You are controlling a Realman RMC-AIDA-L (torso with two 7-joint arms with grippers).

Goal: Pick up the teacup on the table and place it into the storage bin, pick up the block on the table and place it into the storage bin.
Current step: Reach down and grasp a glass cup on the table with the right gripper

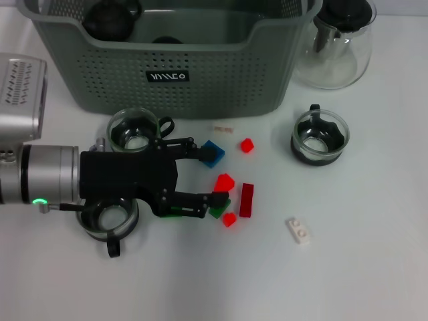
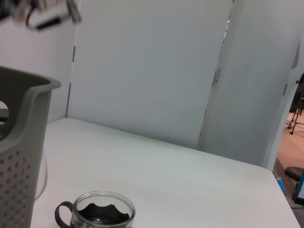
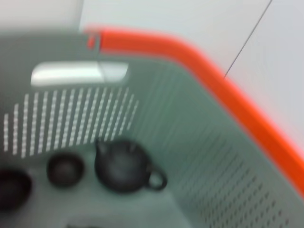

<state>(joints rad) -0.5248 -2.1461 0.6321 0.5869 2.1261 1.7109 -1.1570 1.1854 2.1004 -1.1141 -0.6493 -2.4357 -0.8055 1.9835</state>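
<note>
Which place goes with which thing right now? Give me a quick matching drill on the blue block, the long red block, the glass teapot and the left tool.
Things:
1. blue block
2. long red block
3. glass teapot
4. left tool

Places:
A. beside the storage bin, at its right end
B. open over the cluster of small blocks
C. at the tip of the tool's upper finger
D. flat on the table, right of the green block

Pairs: 1-C, 2-D, 3-A, 4-B
</note>
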